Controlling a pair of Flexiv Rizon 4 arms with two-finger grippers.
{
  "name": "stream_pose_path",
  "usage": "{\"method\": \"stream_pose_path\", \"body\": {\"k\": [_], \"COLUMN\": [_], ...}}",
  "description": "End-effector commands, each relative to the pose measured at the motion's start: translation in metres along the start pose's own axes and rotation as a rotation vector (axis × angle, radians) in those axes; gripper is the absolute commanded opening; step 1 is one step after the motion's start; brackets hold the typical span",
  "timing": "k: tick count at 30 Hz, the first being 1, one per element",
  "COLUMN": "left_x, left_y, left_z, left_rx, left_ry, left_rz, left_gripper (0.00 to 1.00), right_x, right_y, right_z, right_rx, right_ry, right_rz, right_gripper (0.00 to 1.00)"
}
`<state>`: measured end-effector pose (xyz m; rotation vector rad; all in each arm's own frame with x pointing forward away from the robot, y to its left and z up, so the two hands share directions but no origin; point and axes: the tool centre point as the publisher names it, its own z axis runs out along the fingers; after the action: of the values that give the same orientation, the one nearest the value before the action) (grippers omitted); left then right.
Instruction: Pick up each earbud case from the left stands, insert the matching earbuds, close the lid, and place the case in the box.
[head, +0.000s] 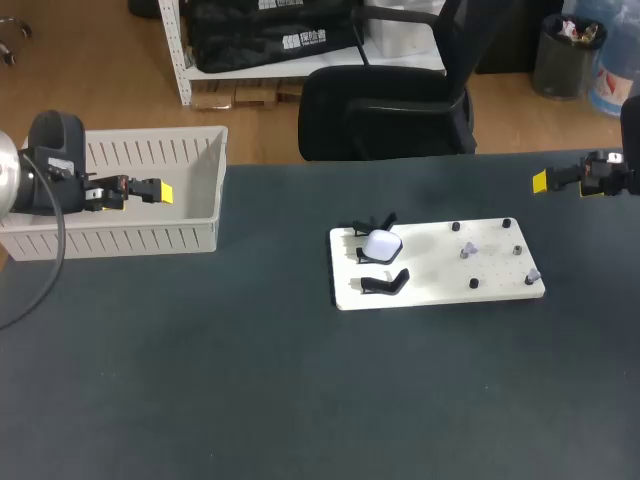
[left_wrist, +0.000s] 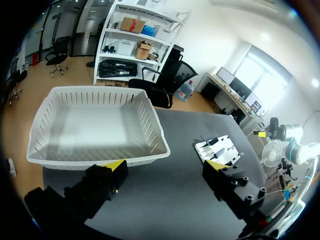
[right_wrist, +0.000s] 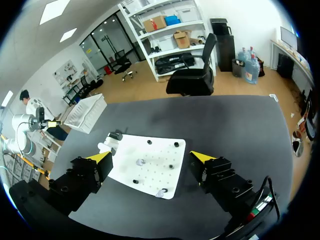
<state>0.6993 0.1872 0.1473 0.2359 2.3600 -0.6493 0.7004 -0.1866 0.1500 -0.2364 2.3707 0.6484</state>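
Earbud case (head: 381, 243): white, seated on the middle of three black stands (head: 385, 284) along the left edge of the white board (head: 440, 285). The stands either side of it look bare. Whether its lid is up or down is too small for us to tell. We judge the stand props the case off the board so fingers can close on its sides.

Earbuds (head: 466, 251): two small pale pieces among the black pegs (head: 506, 222) on the board's right half, apart from each other, likely so each can be pinched singly.

Left gripper (left_wrist: 166, 166): fingers spread wide, nothing between them, hanging at the box (head: 120, 240), well apart from the board.

Right gripper (right_wrist: 152, 156): also spread wide and holding nothing, out by the table's right edge, the board ahead of it.

We read both arms as parked clear of the board, with no pick begun.
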Motion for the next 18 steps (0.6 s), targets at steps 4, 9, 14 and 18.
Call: {"method": "stream_pose_path", "body": {"k": [4, 9, 14, 18], "left_x": [-0.002, -0.002, -0.006, -0.004], "left_y": [-0.002, -0.002, -0.009, -0.017], "left_z": [0.000, 0.000, -0.003, -0.006], "left_rx": [-0.011, -0.011, 0.085, 0.251], "left_ry": [0.010, 0.010, -0.080, -0.218], "left_rz": [-0.003, -0.003, 0.165, 0.469], "left_gripper": [1.00, 1.00, 1.00, 1.00], "right_x": [0.000, 0.000, 0.000, 0.000], "right_y": [0.001, 0.001, 0.001, 0.001], "right_z": [0.000, 0.000, 0.000, 0.000], "right_rx": [0.004, 0.004, 0.004, 0.004], "right_ry": [0.001, 0.001, 0.001, 0.001], "right_rz": [0.000, 0.000, 0.000, 0.000], "right_gripper": [1.00, 1.00, 1.00, 1.00]}}
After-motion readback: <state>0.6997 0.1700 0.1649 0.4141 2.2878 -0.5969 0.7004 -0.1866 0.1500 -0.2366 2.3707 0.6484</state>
